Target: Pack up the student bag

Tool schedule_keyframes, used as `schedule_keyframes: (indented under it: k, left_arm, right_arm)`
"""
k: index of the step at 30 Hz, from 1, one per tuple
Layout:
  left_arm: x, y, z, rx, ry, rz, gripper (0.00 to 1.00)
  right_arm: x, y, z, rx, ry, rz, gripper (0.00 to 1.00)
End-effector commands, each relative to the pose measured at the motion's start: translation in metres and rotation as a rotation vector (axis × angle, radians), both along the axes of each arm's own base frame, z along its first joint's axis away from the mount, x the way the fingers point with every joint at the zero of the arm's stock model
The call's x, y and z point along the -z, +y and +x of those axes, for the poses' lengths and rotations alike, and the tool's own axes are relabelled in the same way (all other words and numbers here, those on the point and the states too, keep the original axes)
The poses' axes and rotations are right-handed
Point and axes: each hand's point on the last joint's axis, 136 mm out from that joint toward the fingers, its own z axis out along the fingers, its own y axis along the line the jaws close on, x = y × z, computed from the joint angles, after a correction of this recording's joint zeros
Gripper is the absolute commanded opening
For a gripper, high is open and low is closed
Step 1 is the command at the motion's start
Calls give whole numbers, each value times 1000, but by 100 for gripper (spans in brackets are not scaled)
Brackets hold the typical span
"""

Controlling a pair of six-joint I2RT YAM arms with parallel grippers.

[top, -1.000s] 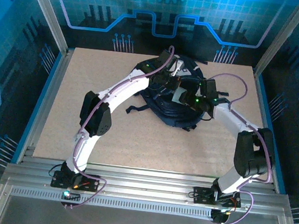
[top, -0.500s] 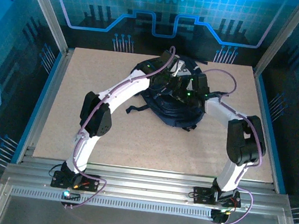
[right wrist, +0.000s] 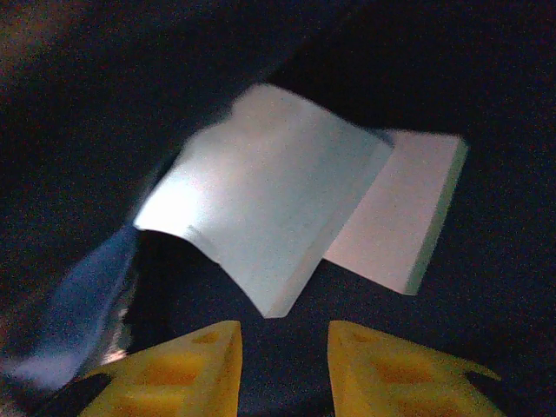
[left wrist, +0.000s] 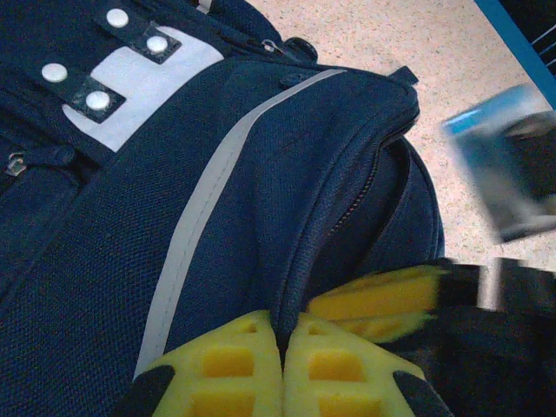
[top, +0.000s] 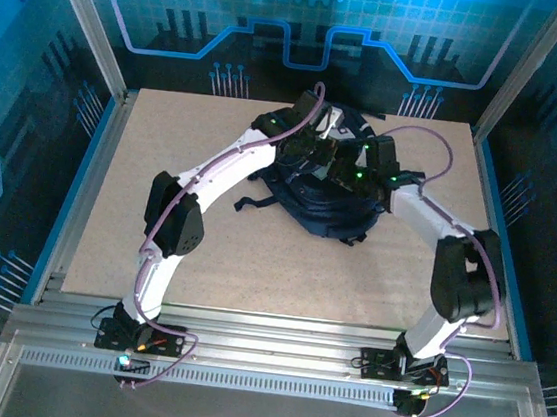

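Note:
The student bag (top: 320,211), dark navy with a grey stripe and a white snap patch, lies at the back middle of the table. My left gripper (left wrist: 285,347) is shut on a fold of the bag (left wrist: 130,226) beside its zipper and holds the opening up. From above, the left gripper (top: 311,158) sits on the bag's top. My right gripper (right wrist: 285,347) is open inside the dark interior, with nothing between its fingers. Just ahead of it lie a curved white booklet (right wrist: 261,217) and a flat pale one (right wrist: 400,213). One of the right fingers (left wrist: 382,300) pokes into the opening.
The beige tabletop (top: 161,175) surrounds the bag, with wide room left and front. Black straps (top: 257,204) trail off the bag's left side. Metal frame posts (top: 88,26) and blue walls close in the table.
The right gripper has risen a little and drawn its fingers closer together, and the pale thing lies loose inside ahead of them. The left gripper has kept its grip.

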Motion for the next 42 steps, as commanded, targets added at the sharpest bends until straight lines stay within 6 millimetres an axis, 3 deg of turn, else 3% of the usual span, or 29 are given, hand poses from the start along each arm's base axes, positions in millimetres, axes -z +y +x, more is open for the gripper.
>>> schedule_keyframes:
  k: [1,3,5,7,8,9,13,21,28,35,42]
  left_arm:
    - [-81,-6,-11,46,-153,-93,20]
    - [-71,-2,-12,35,-139,-66,57]
    - [-60,10,-13,-6,-124,-24,80]
    - [-52,25,-16,-54,-119,12,98]
    - [-47,36,-19,-84,-118,31,99]
    - [-43,50,-23,-118,-117,50,99]
    - [-29,110,-40,-246,-108,101,99]
    - [26,266,-90,-643,51,120,99]
    - [80,359,-138,-955,227,141,99]
    - [128,401,-169,-1147,350,93,99]
    - [166,418,-200,-1295,459,62,99]
  right_arm:
    - [-25,-19,-10,12,-63,-43,33]
    - [-31,-22,-17,1,-71,-54,33]
    - [-36,-28,-26,2,-82,-79,41]
    - [-40,-35,-32,20,-88,-103,69]
    - [-42,-39,-35,28,-87,-117,89]
    - [-43,-43,-37,37,-81,-131,100]
    - [-39,-58,-40,88,-31,-130,100]
    - [-25,-56,-44,66,-33,-103,100]
    - [-7,-42,-57,18,-7,-125,100]
    - [16,-25,-73,0,47,-164,100]
    - [27,-16,-76,-35,76,-153,100]
